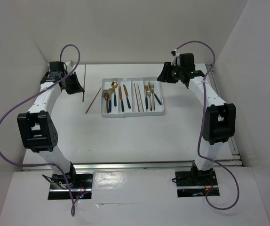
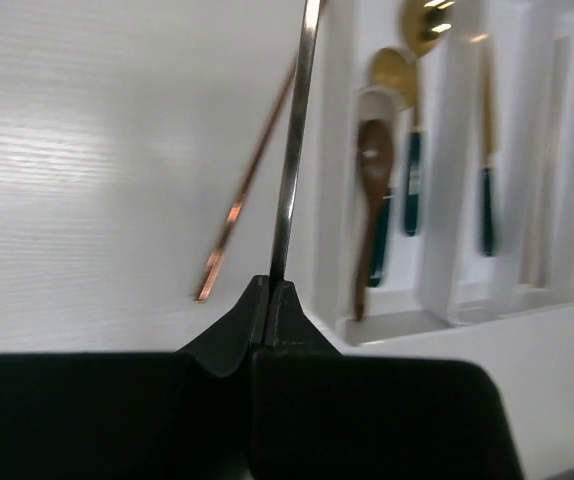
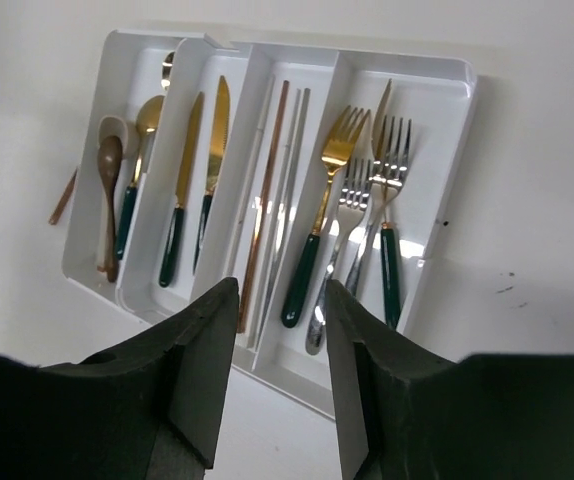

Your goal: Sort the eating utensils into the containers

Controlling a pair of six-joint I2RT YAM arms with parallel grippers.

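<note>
Our left gripper (image 2: 269, 292) is clamped tight on the end of a thin dark chopstick (image 2: 292, 170), which juts straight out from the closed fingertips. Just to its right a copper chopstick (image 2: 245, 190) lies loose and slanted on the table (image 1: 135, 136), near the tray's left wall without touching it. The white tray (image 2: 397, 325) sits beyond. From left to right its four channels hold spoons (image 3: 132, 190), knives (image 3: 207, 170), two more chopsticks (image 3: 267, 190) and forks (image 3: 332, 190).

Our right gripper (image 3: 279, 295) hangs with its jaws apart and holds nothing, off the tray's far right corner in the top view. Bare tabletop stretches left of the tray and between it and the arm bases. White walls (image 1: 27, 42) close in the left, right and far sides.
</note>
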